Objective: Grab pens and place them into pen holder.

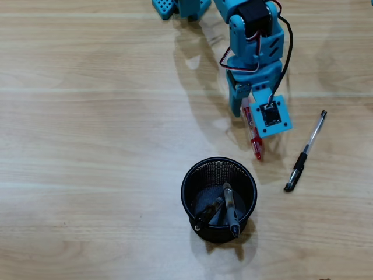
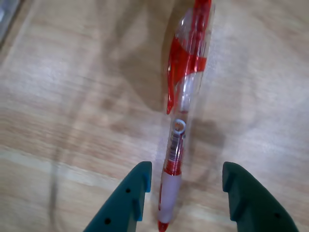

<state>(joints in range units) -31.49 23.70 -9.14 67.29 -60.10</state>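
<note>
Pincer [image 2: 186, 193] spread wide, astride the red-and-white pen [image 2: 182, 121] flat on the counter [image 1: 87, 146].
Fingers [image 2: 135, 193] flanking the pale grip, apart from it. Clear pen with black cap [image 1: 305, 153] to the right overhead; pen holder [image 1: 187, 195] below, two pens [image 1: 228, 207] inside.

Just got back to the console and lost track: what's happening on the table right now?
The blue arm's gripper hangs open over a red-and-white pen lying on the wooden table; its two fingers straddle the pen's grip end without closing. The round black mesh pen holder already has two pens standing in it. A clear pen with a black cap lies on the table to the right in the overhead view.
</note>
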